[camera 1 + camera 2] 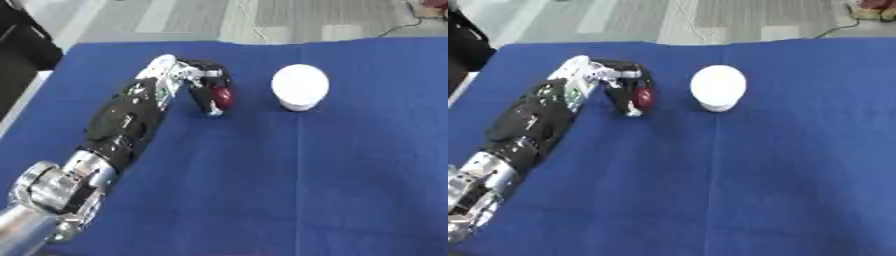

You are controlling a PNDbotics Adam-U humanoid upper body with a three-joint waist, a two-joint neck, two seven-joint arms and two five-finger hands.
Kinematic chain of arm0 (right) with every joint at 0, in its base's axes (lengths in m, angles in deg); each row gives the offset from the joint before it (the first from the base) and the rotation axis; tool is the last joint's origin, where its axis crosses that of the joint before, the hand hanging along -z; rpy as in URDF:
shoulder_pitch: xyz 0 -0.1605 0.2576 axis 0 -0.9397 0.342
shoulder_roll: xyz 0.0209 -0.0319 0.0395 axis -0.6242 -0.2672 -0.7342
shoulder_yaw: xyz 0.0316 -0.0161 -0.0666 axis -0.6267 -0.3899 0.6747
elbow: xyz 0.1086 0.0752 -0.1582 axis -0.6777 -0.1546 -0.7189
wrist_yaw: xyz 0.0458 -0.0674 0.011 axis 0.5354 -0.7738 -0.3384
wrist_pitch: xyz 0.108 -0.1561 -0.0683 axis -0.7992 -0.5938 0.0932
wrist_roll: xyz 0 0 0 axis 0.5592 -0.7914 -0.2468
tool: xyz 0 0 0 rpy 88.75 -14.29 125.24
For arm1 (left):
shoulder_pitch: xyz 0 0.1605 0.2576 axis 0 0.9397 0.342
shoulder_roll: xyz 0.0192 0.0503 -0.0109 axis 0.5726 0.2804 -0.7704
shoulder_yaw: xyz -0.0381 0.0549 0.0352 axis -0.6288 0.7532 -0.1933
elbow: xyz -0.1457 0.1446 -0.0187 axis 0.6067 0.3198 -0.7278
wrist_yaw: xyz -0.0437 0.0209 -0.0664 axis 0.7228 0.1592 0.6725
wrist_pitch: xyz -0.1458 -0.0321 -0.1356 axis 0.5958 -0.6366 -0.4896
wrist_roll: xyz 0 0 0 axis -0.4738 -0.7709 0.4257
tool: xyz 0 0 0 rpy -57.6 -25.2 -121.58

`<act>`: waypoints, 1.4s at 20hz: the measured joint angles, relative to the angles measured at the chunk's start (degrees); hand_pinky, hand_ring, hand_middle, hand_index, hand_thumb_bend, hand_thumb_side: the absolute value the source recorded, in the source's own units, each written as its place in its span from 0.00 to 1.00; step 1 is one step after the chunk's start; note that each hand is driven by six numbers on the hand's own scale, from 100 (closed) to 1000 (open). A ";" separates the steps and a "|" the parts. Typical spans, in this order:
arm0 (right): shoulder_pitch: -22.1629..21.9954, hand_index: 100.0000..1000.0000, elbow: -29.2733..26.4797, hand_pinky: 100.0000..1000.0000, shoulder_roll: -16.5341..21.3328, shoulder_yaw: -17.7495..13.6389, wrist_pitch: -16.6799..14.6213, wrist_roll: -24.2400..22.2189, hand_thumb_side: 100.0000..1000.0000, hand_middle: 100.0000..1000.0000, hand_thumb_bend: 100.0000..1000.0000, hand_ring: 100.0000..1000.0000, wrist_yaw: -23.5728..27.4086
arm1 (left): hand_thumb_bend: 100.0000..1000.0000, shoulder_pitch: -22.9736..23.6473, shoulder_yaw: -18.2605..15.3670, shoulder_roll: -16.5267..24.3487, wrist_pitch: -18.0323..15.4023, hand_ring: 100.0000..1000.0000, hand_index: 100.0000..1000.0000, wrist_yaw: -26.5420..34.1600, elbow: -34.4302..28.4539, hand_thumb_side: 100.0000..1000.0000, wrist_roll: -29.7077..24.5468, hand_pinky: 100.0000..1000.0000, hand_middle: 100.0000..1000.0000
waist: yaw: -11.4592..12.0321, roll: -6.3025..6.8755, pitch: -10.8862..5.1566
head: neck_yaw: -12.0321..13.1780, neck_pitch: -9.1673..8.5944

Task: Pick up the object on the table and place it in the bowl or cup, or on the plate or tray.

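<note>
The robot's left arm (122,125) comes in from about seven o'clock and stretches up across the blue tablecloth (332,175) toward the middle of the table. It is black along the forearm, with silver joints down near the lower corner of the view.

At the end of it, the left hand (197,75) is bent over at the wrist, fingers (213,102) curled downward. They are wrapped round a small dark red object (223,97), rounded in shape; I cannot make out what it is beyond that colour and form. The fingertips reach down to the cloth or very close to it, and I cannot tell whether the red thing is resting on the table or just lifted off it.

At three o'clock from the hand, near but apart from it, stands a white bowl (300,86). It looks round from above, with a narrower base showing beneath. A strip of bare blue cloth shows between the bowl and the red object.

The cloth covers the whole work surface. Beyond its far edge, at twelve o'clock, pale grey floor (175,20) shows, with a thin cable (249,25) trailing across it.

The right hand is nowhere in sight from where the camera looks.
</note>
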 measured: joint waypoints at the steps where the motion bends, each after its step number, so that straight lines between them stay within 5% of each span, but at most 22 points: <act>1: 0.00 0.78 0.00 0.40 0.00 0.00 0.00 0.00 1.00 0.73 0.00 0.67 0.05 | 0.11 0.00 0.00 0.00 0.06 0.48 0.68 0.14 0.03 0.16 0.17 0.36 0.65 | 0.00 0.00 0.00 | 0.00 0.00; 16: 0.00 0.78 0.04 0.40 0.00 -0.01 -0.16 -0.19 1.00 0.72 0.00 0.67 0.13 | 0.00 0.00 -0.02 -0.01 1.46 0.41 0.55 2.38 0.66 0.03 2.21 0.26 0.57 | 0.01 0.01 0.10 | 0.04 0.00; 28: 0.00 0.78 0.05 0.40 0.00 -0.02 -0.25 -0.30 1.00 0.71 0.00 0.67 0.20 | 0.00 0.07 -0.02 -0.01 2.69 0.28 0.40 4.76 0.63 0.30 6.11 0.12 0.44 | 0.12 0.01 0.10 | 0.05 -0.01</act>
